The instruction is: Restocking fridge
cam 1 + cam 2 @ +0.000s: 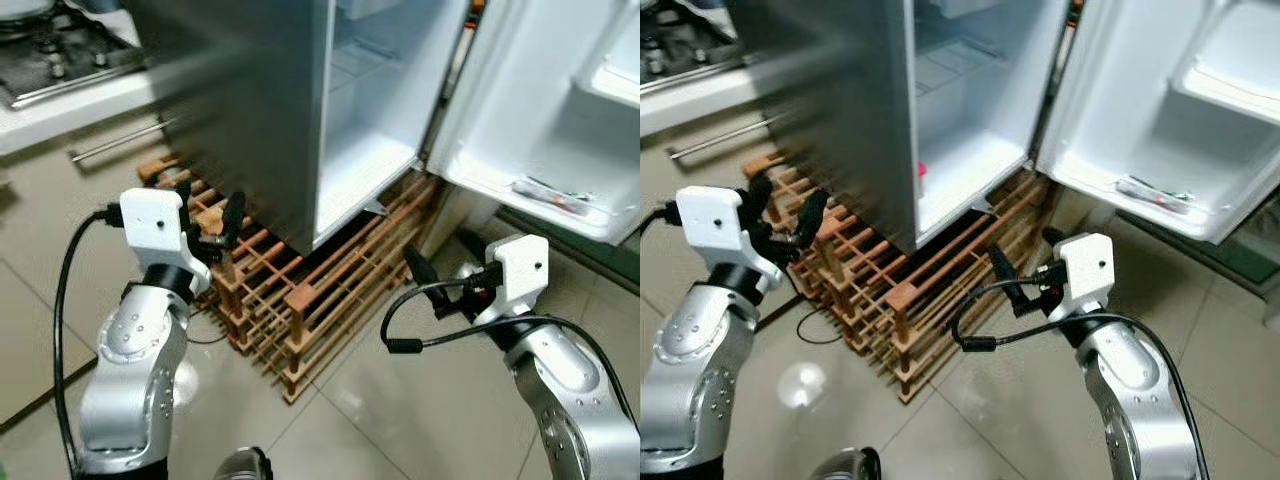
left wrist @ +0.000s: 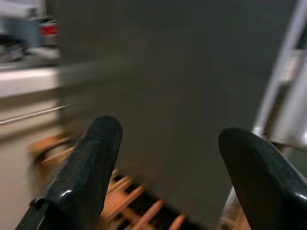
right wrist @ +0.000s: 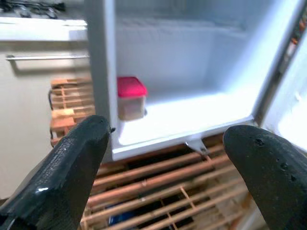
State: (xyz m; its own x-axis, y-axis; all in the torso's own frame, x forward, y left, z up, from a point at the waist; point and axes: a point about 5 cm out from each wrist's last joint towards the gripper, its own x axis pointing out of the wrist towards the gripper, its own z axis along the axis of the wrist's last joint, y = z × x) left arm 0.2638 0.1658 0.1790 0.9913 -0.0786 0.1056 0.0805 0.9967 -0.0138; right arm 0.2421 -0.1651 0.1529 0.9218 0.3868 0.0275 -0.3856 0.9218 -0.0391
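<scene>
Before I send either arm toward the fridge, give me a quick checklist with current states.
1. Fridge door open: ok, swung wide to the robot's right.
2. Bottom shelf has free space: ok, just a red-lidded container at one end.
3. Left gripper open and empty: ok, in front of the fridge's grey side.
4. Right gripper open and empty: ok.
5. Item in hand to restock: not ok, neither gripper holds anything.
6. Footing: not ok, wooden pallet under the fridge juts out toward the robot.
</scene>
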